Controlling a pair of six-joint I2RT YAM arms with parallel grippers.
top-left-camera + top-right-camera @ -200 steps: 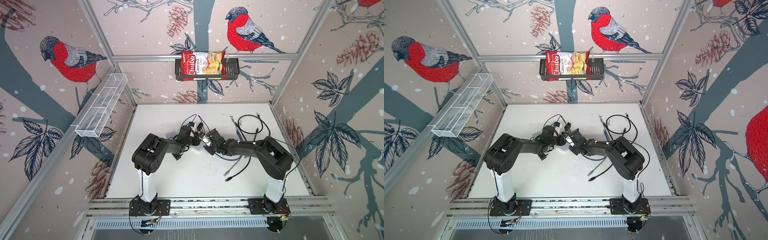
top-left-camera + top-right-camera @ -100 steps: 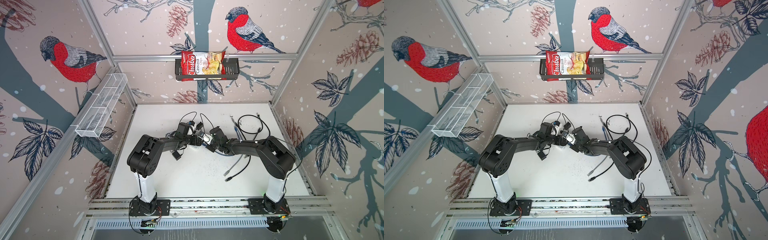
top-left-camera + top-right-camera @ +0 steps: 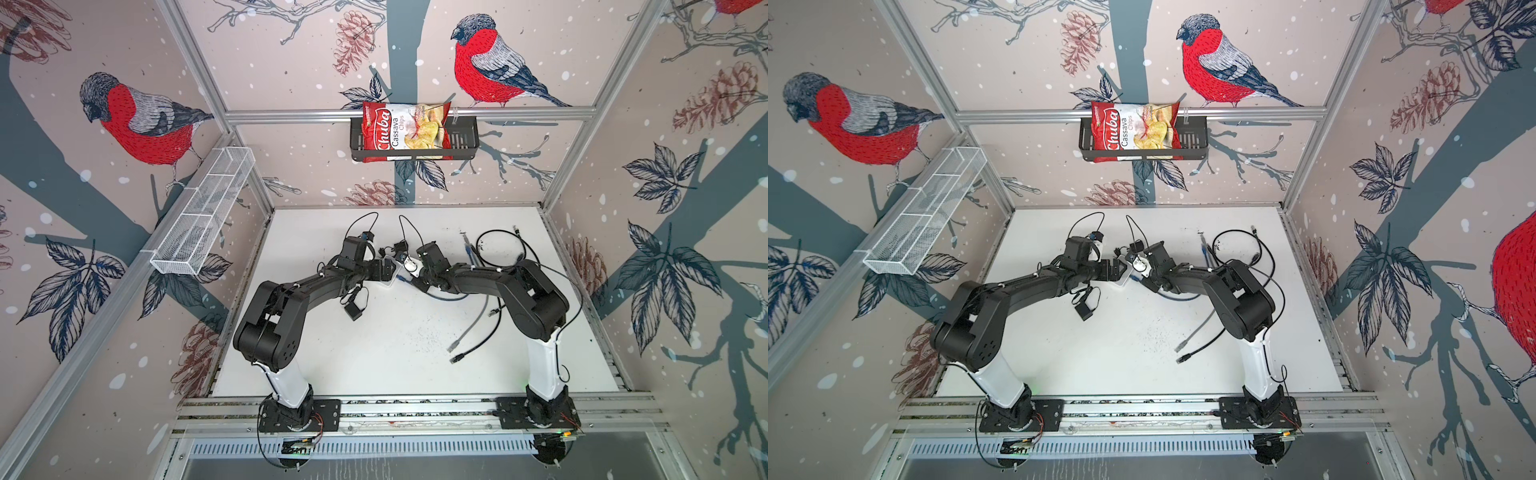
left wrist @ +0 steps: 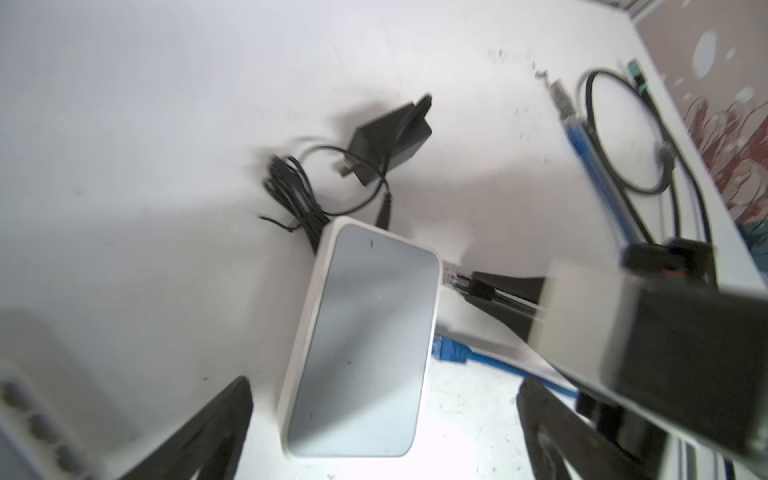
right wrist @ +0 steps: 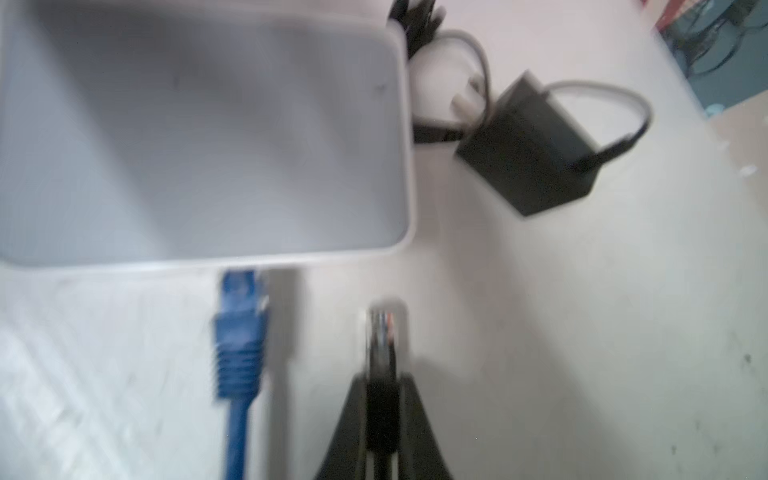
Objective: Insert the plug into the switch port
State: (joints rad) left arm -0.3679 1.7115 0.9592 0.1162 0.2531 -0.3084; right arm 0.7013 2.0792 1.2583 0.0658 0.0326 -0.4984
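One clear plug, pinched in the right pincer, points up-frame at the switch edge, just short; left pincer gapes wide around the switch.

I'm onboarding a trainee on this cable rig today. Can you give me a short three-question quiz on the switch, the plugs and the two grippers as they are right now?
1. True or false: the blue plug sits at the white switch edge.
2. Which gripper holds the clear plug?
A. left gripper
B. right gripper
C. neither
3. Fill in: the black power adapter lies on the ____, apart from both grippers.

Key
1. True; whether it is fully seated cannot be told.
2. B. Its fingers are shut on the plug's black boot; the left gripper stands open either side of the switch.
3. table.
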